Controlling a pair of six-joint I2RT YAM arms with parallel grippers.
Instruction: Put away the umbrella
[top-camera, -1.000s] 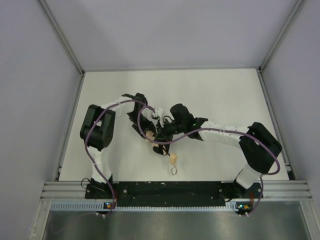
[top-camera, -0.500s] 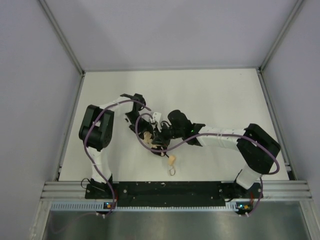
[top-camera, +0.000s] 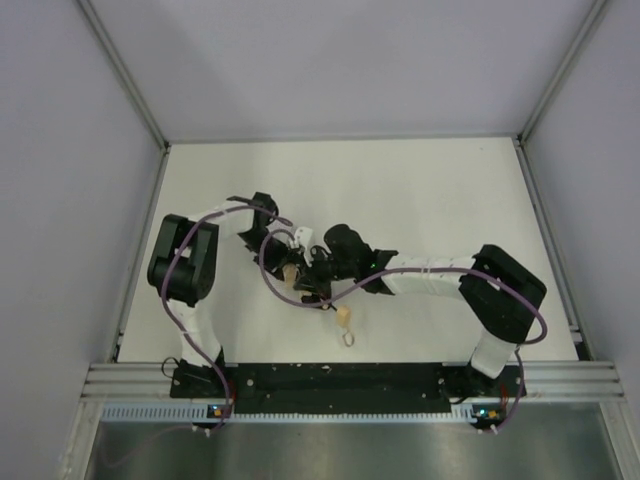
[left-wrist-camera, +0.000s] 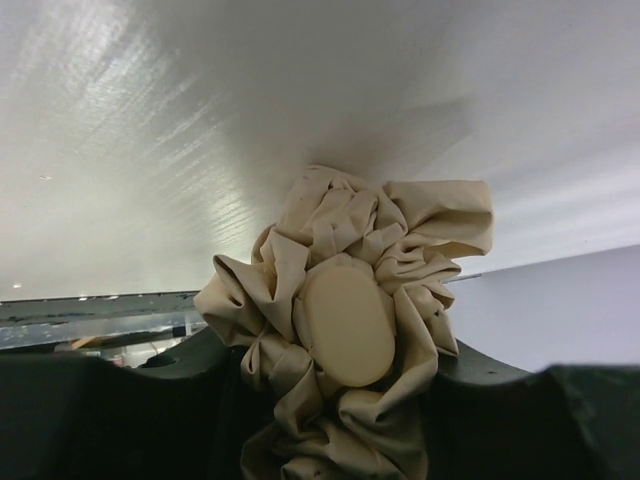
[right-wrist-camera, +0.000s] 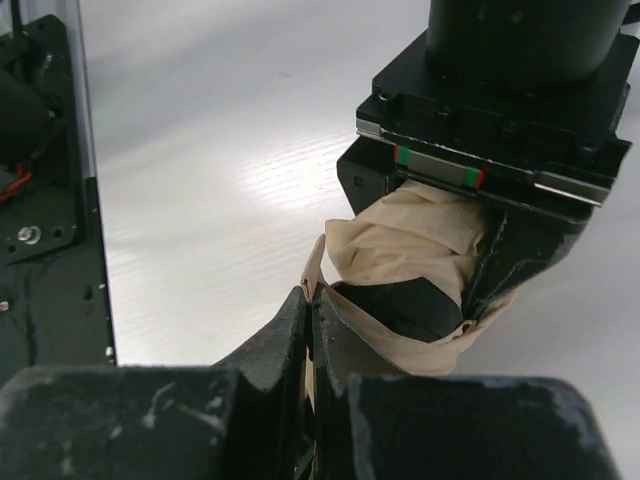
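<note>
White table (top-camera: 430, 190), grey enclosure walls (top-camera: 350, 60) — aluminium corner posts (top-camera: 125, 75), slotted front rail (top-camera: 590, 378)

L arm (top-camera: 183, 268) elbow up, forearm bent in twd centre, L gripper (top-camera: 288, 266) jaws part-spread, clamped on umbrella (left-wrist-camera: 345, 320), R arm (top-camera: 500, 298) reaching low across to the left, R gripper (right-wrist-camera: 312, 322) jaws pressed tight together, grippers right beside each other

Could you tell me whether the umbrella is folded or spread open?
Folded: the umbrella fabric sits bunched in tight crumples inside the left gripper.
</note>
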